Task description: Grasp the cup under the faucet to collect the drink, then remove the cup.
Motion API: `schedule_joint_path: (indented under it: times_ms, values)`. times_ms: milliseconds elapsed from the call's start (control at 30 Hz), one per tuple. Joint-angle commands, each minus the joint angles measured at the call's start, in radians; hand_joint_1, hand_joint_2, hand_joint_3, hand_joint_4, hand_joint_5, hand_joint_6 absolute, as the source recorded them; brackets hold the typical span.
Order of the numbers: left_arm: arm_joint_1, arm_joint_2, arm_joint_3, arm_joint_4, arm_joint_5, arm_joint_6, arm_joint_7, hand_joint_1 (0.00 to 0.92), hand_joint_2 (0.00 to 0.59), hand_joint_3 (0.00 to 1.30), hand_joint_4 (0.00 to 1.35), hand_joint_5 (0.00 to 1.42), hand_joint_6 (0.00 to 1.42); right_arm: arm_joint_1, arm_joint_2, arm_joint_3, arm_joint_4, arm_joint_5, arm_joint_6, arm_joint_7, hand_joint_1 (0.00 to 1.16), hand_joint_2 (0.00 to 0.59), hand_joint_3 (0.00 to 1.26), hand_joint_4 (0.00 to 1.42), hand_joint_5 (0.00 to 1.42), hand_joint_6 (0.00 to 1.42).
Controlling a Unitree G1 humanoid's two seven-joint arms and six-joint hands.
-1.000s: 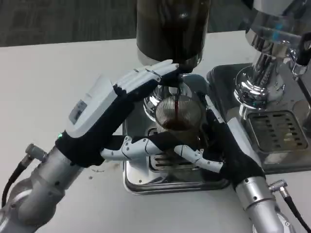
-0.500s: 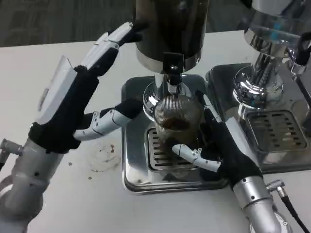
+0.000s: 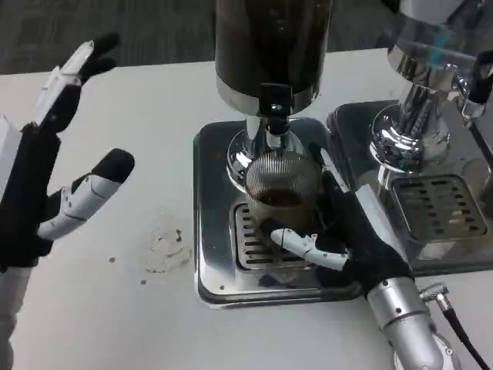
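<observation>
A ribbed clear cup with dark drink in its lower part stands on the drip tray grate under the black faucet of the dark dispenser. No stream runs from the faucet. My right hand wraps the cup from the right and front, thumb across its base. My left hand hangs in the air at the far left, fingers spread, holding nothing.
The steel drip tray sits mid-table. A second chrome dispenser with its own tray stands to the right. A brownish stain marks the white table left of the tray.
My left hand has left the faucet lever and drawn back far to the left and up. The dark stream into the cup has stopped. The right hand stays on the cup.
</observation>
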Motion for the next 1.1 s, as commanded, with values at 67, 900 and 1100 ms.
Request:
schedule_joint_path:
  times_ms: [67, 900, 1100]
  values:
    - [0.065, 0.012, 0.014, 0.068, 0.053, 0.010, 0.043, 0.000, 0.170, 0.14, 0.00, 0.18, 0.05, -0.025, 0.016, -0.001, 0.045, 0.014, 0.003, 0.020, 0.71, 0.162, 0.00, 0.00, 0.00, 0.08]
    - [0.150, 0.026, -0.086, 0.199, 0.207, 0.070, 0.212, 0.000, 0.168, 0.13, 0.00, 0.17, 0.03, -0.115, 0.044, -0.006, 0.208, 0.063, -0.022, 0.094, 0.90, 0.156, 0.00, 0.02, 0.06, 0.22]
    - [0.156, 0.027, -0.084, 0.186, 0.190, 0.069, 0.212, 0.000, 0.168, 0.14, 0.00, 0.17, 0.03, -0.092, 0.046, -0.001, 0.217, 0.082, -0.026, 0.126, 0.90, 0.158, 0.00, 0.13, 0.15, 0.28]
